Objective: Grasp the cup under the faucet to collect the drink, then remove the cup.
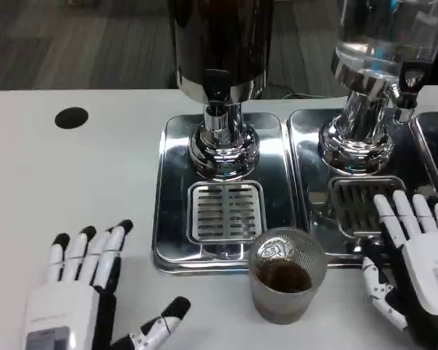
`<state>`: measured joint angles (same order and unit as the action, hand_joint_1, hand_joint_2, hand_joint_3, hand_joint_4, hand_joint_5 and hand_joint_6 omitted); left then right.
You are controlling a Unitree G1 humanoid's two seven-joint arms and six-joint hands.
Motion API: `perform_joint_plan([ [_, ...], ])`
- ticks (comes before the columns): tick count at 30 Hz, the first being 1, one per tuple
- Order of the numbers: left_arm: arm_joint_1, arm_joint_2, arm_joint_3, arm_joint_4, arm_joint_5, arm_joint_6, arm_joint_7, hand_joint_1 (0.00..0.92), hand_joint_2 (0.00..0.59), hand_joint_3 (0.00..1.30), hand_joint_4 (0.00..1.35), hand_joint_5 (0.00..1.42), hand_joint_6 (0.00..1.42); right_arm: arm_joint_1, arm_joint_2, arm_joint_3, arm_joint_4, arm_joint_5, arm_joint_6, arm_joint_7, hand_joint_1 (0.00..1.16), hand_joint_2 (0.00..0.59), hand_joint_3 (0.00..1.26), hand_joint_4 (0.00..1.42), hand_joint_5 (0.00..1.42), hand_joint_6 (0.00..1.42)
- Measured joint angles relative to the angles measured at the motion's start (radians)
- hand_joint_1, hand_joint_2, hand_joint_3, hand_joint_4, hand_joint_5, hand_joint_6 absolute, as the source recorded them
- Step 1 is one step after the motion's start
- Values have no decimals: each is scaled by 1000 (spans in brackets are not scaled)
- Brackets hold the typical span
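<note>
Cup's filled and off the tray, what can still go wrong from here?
1. The cup holds dark drink and stands near the table's front edge; a knock could tip it.
2. The right hand, open, sits close beside it; a sideways sweep might hit it.
3. The left hand is open nearby too.

The white table (73,189) carries three steel trays side by side. The left tray (171,189) is the landmark: it lies at the middle, with a slotted grate (225,211) set in it. The second tray (306,146) lies just to its right, edges nearly touching. A clear cup (283,275) with dark drink stands on the table just in front of the left tray's front right corner. A round black hole (71,117) lies well to the tray's left, towards the far edge.
</note>
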<state>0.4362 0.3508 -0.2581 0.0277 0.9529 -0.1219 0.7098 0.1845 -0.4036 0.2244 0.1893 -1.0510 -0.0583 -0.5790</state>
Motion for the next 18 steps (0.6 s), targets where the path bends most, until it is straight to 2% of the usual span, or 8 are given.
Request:
perform_joint_plan([
  [8, 22, 0, -3, -1, 4, 18, 1, 0, 142, 118, 0, 64, 0, -3, -38, 38, 20, 10, -26, -39, 95, 552, 90, 0, 0, 0],
  [18, 23, -4, -3, 0, 1, 30, 1, 0, 133, 119, 0, 72, 0, -1, -45, 56, 37, 36, -35, -48, 122, 571, 151, 0, 0, 0],
])
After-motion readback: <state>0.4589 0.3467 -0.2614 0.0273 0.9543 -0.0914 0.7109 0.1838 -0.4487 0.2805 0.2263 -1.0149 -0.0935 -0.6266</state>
